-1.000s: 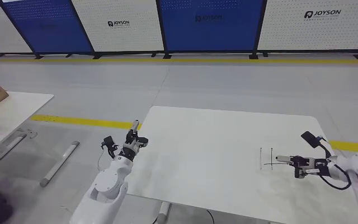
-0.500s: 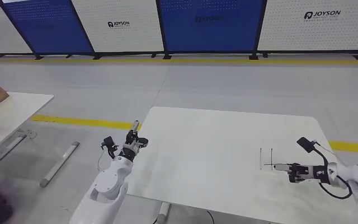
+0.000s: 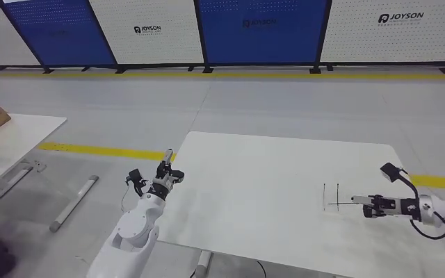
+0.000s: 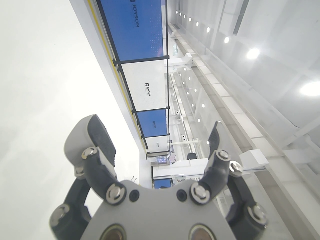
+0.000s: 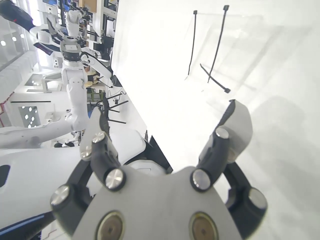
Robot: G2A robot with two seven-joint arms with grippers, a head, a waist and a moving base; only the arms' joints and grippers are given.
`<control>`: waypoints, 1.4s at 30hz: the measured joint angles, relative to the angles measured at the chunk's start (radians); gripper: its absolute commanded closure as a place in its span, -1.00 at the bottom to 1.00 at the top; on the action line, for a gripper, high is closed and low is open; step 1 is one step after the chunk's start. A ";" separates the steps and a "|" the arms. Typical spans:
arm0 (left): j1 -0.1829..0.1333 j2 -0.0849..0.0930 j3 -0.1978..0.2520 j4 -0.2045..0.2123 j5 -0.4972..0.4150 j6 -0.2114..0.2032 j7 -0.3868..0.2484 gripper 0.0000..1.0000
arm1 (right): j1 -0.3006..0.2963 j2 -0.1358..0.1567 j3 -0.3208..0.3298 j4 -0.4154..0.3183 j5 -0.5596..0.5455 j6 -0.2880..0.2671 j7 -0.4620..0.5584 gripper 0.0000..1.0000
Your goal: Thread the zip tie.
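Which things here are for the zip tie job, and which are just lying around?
For the job:
three black zip ties
the open right gripper near them

Just lying about:
metal pole
second table
blue and white wall panels

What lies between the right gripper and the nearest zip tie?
Nothing but bare table; the right wrist view shows a short clear stretch from the right gripper to the zip tie that crosses another.
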State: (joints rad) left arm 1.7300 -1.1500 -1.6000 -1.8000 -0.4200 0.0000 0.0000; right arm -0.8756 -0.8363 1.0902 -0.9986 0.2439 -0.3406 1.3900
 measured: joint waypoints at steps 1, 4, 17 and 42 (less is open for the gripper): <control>0.000 0.000 0.000 0.000 0.000 0.000 0.000 -1.00 | 0.031 0.000 -0.039 0.031 0.013 0.001 0.000 -1.00; 0.000 0.000 0.000 0.000 0.000 0.000 0.000 -1.00 | 0.076 -0.003 -0.100 0.081 0.030 0.005 0.000 -1.00; 0.000 0.000 0.000 0.000 0.000 0.000 0.000 -1.00 | 0.073 -0.003 -0.092 0.076 0.029 0.005 0.000 -1.00; 0.000 0.000 0.000 0.000 0.000 0.000 0.000 -1.00 | 0.176 -0.053 -0.204 0.209 0.012 0.001 0.000 -1.00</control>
State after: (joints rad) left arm 1.7300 -1.1500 -1.6000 -1.8000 -0.4200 0.0000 0.0000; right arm -0.6999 -0.8888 0.8860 -0.7898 0.2564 -0.3400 1.3900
